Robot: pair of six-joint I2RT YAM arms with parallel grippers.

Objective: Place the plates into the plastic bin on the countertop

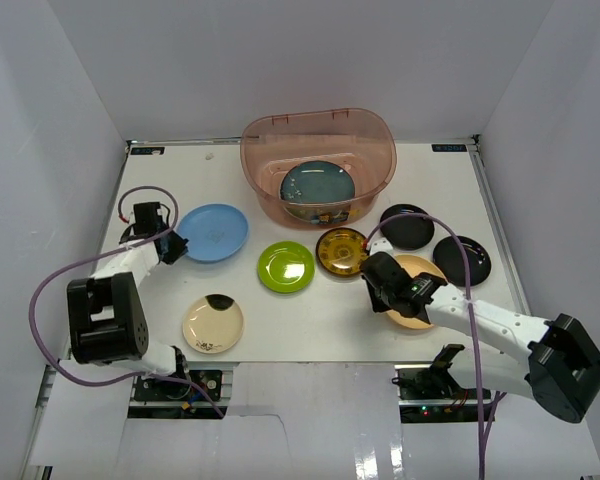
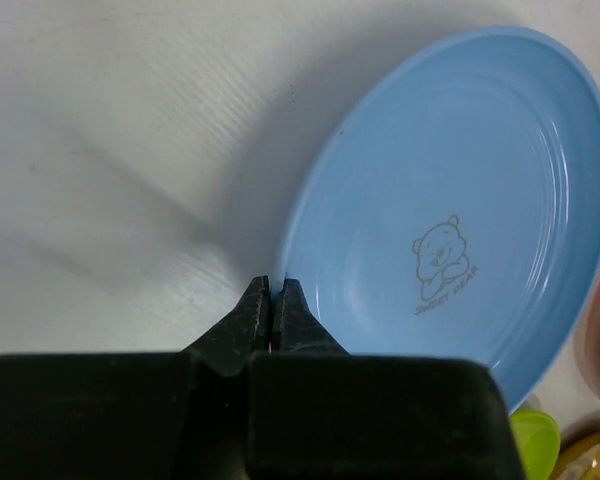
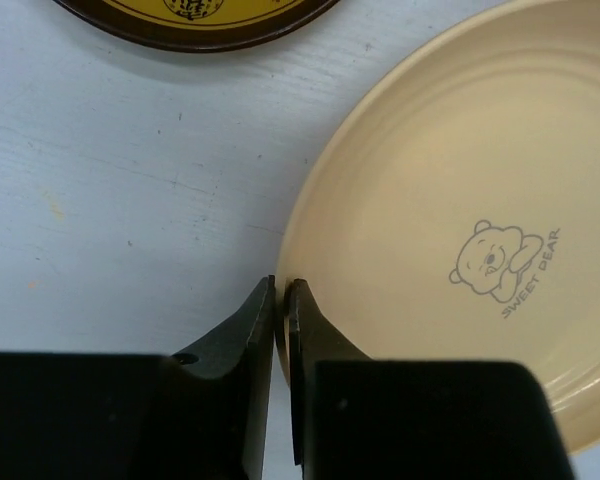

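From above, the plastic bin (image 1: 380,165) is sitting at the far side of the table (image 1: 310,320), holding the dark teal plate (image 1: 317,183). The light blue plate (image 1: 215,232) is lying to the left and the peach plate (image 1: 412,318) to the right.

At the left wrist, the left claw (image 2: 276,290) is pinching the light blue plate's rim.

At the right wrist, the right claw (image 3: 283,290) is clamping the peach plate's rim, near the amber-gold plate (image 3: 195,12).

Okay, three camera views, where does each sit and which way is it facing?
Top external: above and behind the bases, looking down at the countertop, plastic bin and plates; both arms show.
Left wrist: on the left arm, facing along the left gripper, shut on the light blue plate.
Right wrist: same, right gripper on the peach plate.
Shared: top view shows both plates.
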